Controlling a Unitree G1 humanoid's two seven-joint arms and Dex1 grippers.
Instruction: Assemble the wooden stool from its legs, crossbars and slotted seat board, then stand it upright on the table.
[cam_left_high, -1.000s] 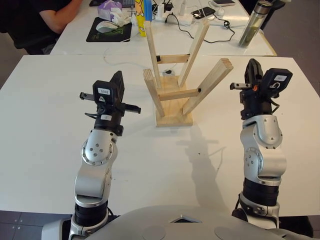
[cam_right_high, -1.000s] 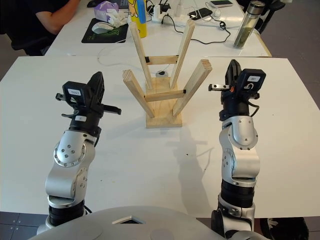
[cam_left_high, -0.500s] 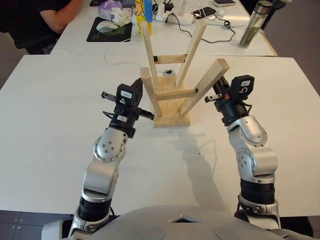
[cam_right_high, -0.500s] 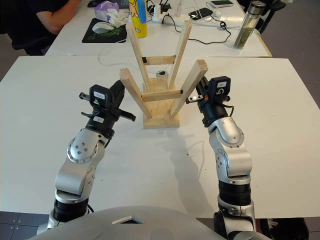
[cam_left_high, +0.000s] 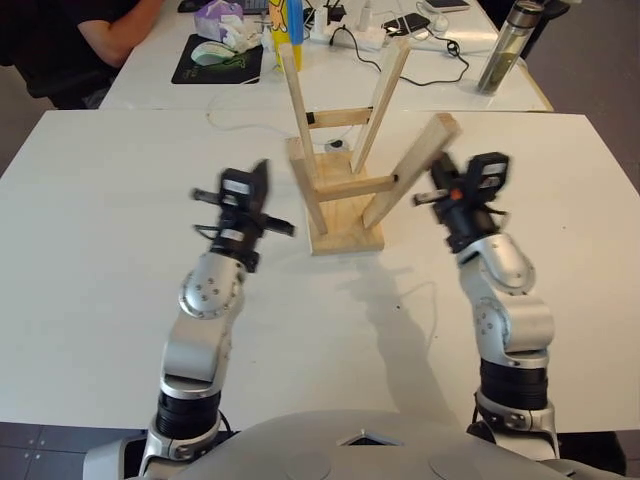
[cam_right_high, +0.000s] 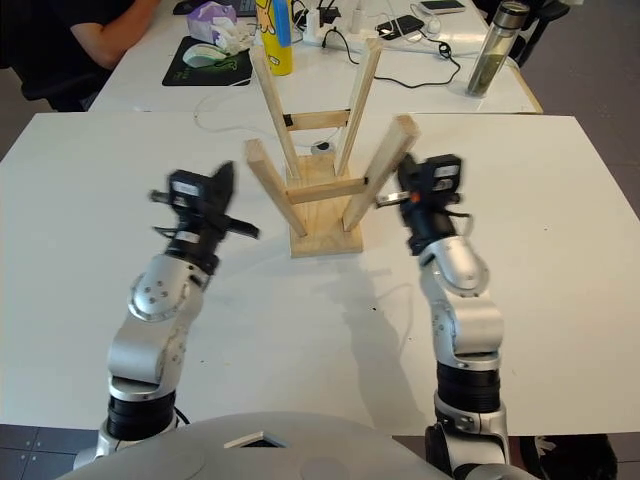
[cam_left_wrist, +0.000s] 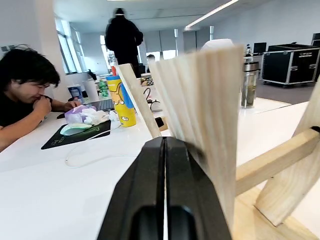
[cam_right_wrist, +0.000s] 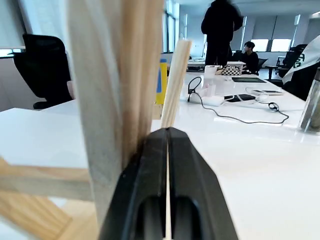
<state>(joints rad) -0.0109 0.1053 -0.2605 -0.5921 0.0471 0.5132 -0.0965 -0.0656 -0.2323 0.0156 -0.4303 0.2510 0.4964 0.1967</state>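
Stool (cam_left_high: 345, 190), assembled and inverted near the middle of the white desk (cam_left_high: 120, 200): the seat board (cam_left_high: 348, 238) lies flat on the surface, four legs splay upward, and crossbars (cam_left_high: 355, 187) tie them partway up. The left tool (cam_left_high: 255, 190) hangs just beside the near left leg (cam_left_high: 307, 190), and the right tool (cam_left_high: 445, 185) just beside the near right leg (cam_left_high: 415, 170). Both wrist views show each tool's fingers (cam_left_wrist: 145, 200) clenched together on nothing, with a leg alongside. The stool is probably light, stiff and smooth, so narrow fingers may slip on the bare wood, and push-fit joints might loosen under a sideways pull. The soundest hold is likely low on two opposite legs, close to a crossbar joint or the seat board, so that turning it over loads the frame evenly. The splayed legs sweep wide when the stool is tipped. A white cable (cam_left_high: 240, 125) lies on the desk behind the stool. A second desk behind carries a yellow bottle (cam_left_high: 285, 20), a dark flask (cam_left_high: 505, 45), a mouse mat (cam_left_high: 215, 60) and cords, all well apart from the stool.
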